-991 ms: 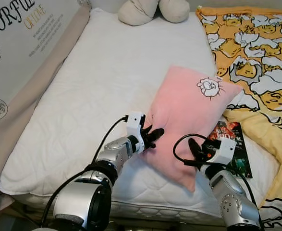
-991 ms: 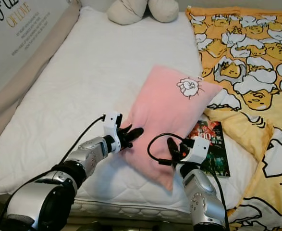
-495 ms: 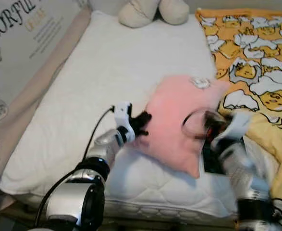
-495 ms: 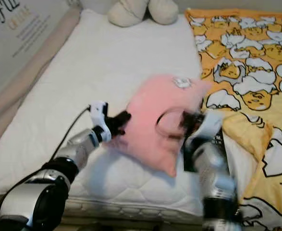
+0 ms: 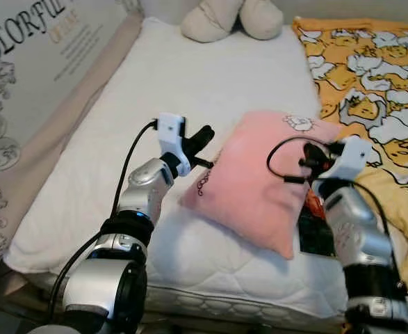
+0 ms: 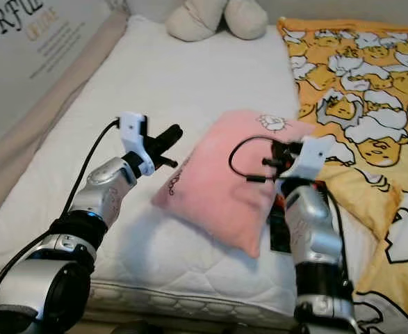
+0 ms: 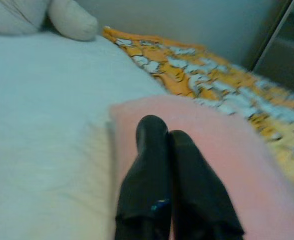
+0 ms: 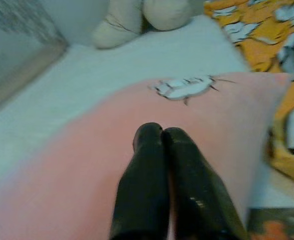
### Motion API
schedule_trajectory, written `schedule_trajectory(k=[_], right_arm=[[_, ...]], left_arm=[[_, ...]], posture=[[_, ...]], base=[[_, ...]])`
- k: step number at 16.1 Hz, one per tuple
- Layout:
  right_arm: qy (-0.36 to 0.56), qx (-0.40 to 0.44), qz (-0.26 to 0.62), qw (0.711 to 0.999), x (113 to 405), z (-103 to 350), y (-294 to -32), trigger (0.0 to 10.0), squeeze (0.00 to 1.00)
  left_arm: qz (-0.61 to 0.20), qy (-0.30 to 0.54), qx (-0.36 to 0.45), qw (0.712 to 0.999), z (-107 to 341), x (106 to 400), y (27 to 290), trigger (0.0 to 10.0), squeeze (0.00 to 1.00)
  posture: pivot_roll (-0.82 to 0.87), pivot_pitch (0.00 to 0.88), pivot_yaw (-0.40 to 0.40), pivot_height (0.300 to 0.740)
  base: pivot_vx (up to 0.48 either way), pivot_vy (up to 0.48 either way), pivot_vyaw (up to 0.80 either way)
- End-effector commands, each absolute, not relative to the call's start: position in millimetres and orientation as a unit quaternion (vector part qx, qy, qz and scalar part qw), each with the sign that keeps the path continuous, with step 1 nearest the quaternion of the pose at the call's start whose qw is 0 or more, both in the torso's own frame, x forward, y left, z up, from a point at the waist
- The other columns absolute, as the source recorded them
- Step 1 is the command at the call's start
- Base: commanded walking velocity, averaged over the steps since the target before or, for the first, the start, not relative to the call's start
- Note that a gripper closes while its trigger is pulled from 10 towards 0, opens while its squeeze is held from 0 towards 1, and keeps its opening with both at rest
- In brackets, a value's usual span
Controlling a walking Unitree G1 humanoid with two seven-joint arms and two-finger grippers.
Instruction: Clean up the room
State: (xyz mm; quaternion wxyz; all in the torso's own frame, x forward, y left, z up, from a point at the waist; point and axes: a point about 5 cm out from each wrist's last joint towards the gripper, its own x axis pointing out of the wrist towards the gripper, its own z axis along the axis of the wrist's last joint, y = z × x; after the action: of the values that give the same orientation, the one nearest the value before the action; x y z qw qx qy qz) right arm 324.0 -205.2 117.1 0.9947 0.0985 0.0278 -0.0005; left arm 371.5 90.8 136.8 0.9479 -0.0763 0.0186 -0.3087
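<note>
Left eye view: pink pillow (image 5: 256,184) lies on the bed (image 5: 190,90), flanked by both grippers. Left gripper (image 5: 202,136) and right gripper (image 5: 308,161) have jaws open and empty, raised clear of the pillow, not gripping it.

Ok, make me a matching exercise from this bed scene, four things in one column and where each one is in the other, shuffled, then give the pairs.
Things:
1. pink pillow
2. plush toy
3. yellow blanket
4. book

Places:
A. at the head of the mattress
B. spread along the bed's right side
C. between the left gripper and right gripper
D. partly under the pillow's right edge

Pairs: 1-C, 2-A, 3-B, 4-D
</note>
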Motion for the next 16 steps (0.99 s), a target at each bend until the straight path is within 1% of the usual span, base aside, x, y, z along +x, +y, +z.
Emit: schedule_trajectory(k=[1, 2, 3, 4, 7, 9, 11, 13, 16], right_arm=[[-0.009, 0.019, -0.017, 1.000, 314.9, 117.0, -199.9, 10.0, 1.00], [-0.023, -0.001, -0.016, 1.000, 308.7, 116.1, -194.3, 10.0, 1.00], [-0.028, -0.004, -0.026, 0.999, 304.6, 114.7, -193.7, 10.0, 1.00], [-0.042, -0.007, -0.042, 0.998, 298.5, 113.6, -195.6, 10.0, 1.00], [-0.054, 0.005, -0.065, 0.996, 289.8, 109.7, -196.6, 10.0, 1.00], [-0.053, 0.031, -0.080, 0.995, 282.2, 102.6, -194.3, 10.0, 1.00], [-0.039, 0.056, -0.089, 0.994, 278.0, 95.1, -194.0, 10.0, 1.00], [-0.038, 0.055, -0.085, 0.994, 275.6, 92.7, -192.2, 10.0, 1.00], [-0.042, 0.052, -0.086, 0.994, 277.5, 95.1, -193.3, 10.0, 1.00]], left_arm=[[-0.283, 0.011, 0.029, 0.959, 129.9, 370.1, 98.4, 10.0, 1.00], [-0.264, 0.011, 0.039, 0.964, 129.4, 371.7, 101.3, 10.0, 1.00], [-0.256, 0.010, 0.043, 0.966, 130.3, 372.9, 103.0, 10.0, 1.00], [-0.252, -0.007, 0.080, 0.964, 132.9, 372.1, 104.0, 10.0, 1.00], [-0.244, -0.021, 0.095, 0.965, 134.0, 371.2, 104.2, 10.0, 1.00], [-0.242, 0.012, 0.021, 0.970, 125.4, 370.9, 99.7, 10.0, 1.00], [-0.218, 0.031, -0.022, 0.975, 121.2, 371.7, 102.4, 10.0, 1.00], [-0.211, 0.036, -0.039, 0.976, 118.4, 370.6, 104.3, 10.0, 1.00], [-0.217, 0.036, -0.029, 0.975, 117.5, 369.9, 104.0, 10.0, 1.00]], posture=[[-0.02, 0.000, 0.013, 0.740], [-0.02, 0.000, 0.020, 0.740], [-0.03, 0.000, 0.026, 0.740], [-0.04, 0.000, 0.035, 0.740], [-0.05, 0.000, 0.045, 0.740], [-0.06, 0.000, 0.051, 0.740], [-0.06, 0.000, 0.051, 0.740], [-0.05, 0.000, 0.048, 0.740], [-0.05, 0.000, 0.046, 0.740]], base=[[0.000, 0.000, 0.00], [0.000, 0.000, 0.00], [0.000, 0.000, 0.00], [0.000, 0.000, 0.00], [0.000, 0.000, 0.00], [0.000, 0.000, 0.00], [0.000, 0.000, 0.00], [0.000, 0.000, 0.00], [0.000, 0.000, 0.00]])
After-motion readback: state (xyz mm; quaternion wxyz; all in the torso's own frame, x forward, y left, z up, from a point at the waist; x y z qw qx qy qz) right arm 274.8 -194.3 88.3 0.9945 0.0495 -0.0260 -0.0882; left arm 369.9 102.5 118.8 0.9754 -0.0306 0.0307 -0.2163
